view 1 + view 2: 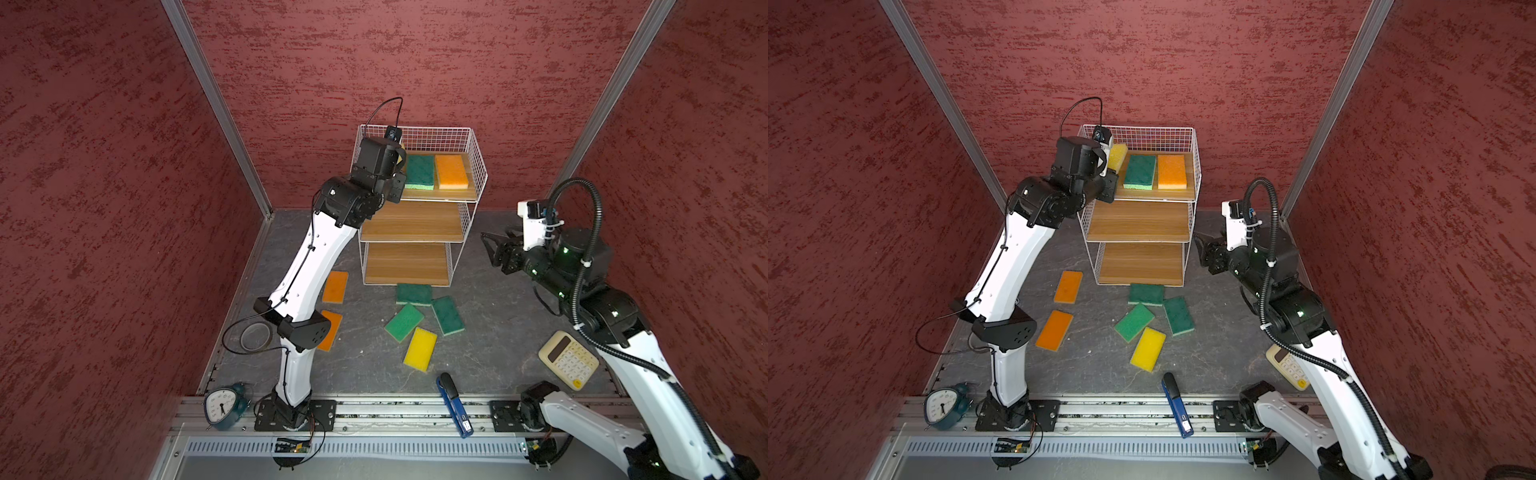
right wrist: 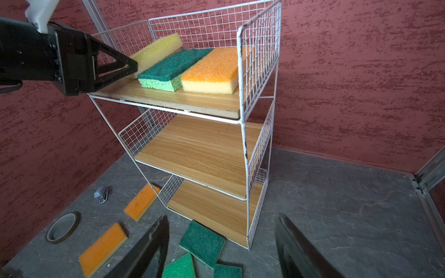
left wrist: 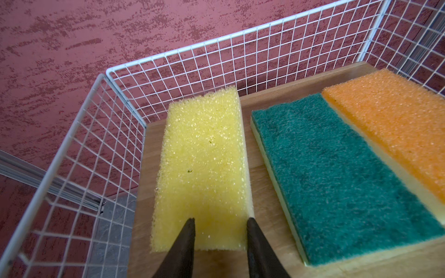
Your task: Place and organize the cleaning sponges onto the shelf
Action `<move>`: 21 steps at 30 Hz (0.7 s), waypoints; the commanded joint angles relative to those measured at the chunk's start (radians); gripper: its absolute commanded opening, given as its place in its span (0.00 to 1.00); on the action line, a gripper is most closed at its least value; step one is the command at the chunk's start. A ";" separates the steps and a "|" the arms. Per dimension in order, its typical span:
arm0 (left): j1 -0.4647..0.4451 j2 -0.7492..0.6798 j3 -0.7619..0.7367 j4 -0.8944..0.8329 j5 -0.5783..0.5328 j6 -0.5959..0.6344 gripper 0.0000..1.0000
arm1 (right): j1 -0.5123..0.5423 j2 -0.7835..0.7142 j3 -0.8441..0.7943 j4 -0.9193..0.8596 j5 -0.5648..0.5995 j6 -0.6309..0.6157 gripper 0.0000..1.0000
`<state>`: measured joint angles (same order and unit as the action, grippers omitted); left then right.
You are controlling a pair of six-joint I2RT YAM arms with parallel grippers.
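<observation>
The shelf (image 1: 411, 220) stands at the back against the wall. On its top board lie a yellow sponge (image 3: 202, 163), a green sponge (image 1: 419, 170) and an orange sponge (image 1: 451, 171) side by side. My left gripper (image 3: 220, 220) hovers at the yellow sponge's near end, jaws apart and narrower than the sponge, clamping nothing. On the floor in front lie two orange sponges (image 1: 336, 286) (image 1: 330, 330), three green sponges (image 1: 414, 294) (image 1: 403, 322) (image 1: 447, 315) and a yellow one (image 1: 420, 349). My right gripper (image 1: 490, 249) hangs open and empty to the right of the shelf.
A tape roll (image 1: 254, 336) and an alarm clock (image 1: 222, 405) sit at the front left. A blue stapler (image 1: 455, 405) lies on the front rail. A calculator (image 1: 568, 365) lies under the right arm. Red walls close in the sides and back.
</observation>
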<state>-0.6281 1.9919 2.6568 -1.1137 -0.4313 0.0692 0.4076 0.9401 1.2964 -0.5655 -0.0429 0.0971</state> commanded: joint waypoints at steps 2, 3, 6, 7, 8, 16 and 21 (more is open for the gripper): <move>-0.006 0.037 0.009 0.017 -0.020 0.033 0.31 | -0.010 -0.019 -0.017 0.018 0.023 -0.012 0.71; -0.008 0.038 0.009 0.023 -0.031 0.034 0.28 | -0.010 -0.021 -0.022 0.018 0.024 -0.012 0.70; -0.013 0.036 0.009 0.038 -0.038 0.046 0.21 | -0.010 -0.027 -0.025 0.018 0.027 -0.011 0.70; -0.015 0.035 0.010 0.045 -0.042 0.050 0.19 | -0.011 -0.030 -0.025 0.018 0.029 -0.012 0.71; -0.019 0.032 0.011 0.050 -0.046 0.055 0.17 | -0.011 -0.033 -0.025 0.019 0.030 -0.012 0.71; -0.061 0.013 0.010 0.107 -0.106 0.098 0.08 | -0.011 -0.053 -0.028 0.014 0.032 -0.011 0.71; -0.102 0.011 0.009 0.143 -0.212 0.144 0.07 | -0.011 -0.074 -0.036 0.012 0.038 -0.007 0.71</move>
<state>-0.7078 2.0003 2.6568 -1.0195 -0.5617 0.1703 0.4076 0.8864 1.2732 -0.5655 -0.0277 0.0975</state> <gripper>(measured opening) 0.075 0.708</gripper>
